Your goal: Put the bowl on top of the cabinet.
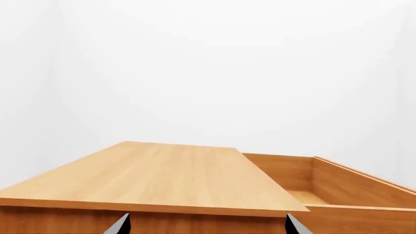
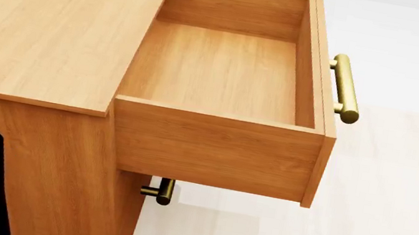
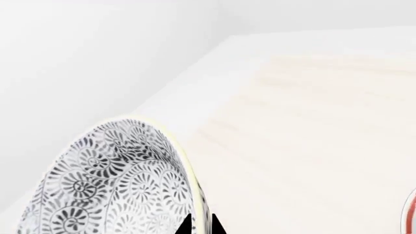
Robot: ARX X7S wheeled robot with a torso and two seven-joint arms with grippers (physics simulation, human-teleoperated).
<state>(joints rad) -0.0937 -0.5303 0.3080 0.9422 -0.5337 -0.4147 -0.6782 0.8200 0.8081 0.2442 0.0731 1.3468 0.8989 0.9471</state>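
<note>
My right tool [image 3: 200, 225] pinches the patterned bowl [image 3: 110, 180] by its rim, holding it tilted in the air over the pale floor [image 3: 312, 136]. My left tool [image 1: 206, 225] hangs with tips spread before the cabinet [image 2: 48, 22], whose flat top is bare; its top drawer [image 2: 226, 69] stands pulled out.

plain white walls [image 1: 208, 63], pale wood floor [image 2: 397, 210]

Patterned bowl [image 3: 110, 180]; open-drawered cabinet [image 2: 48, 22].
</note>
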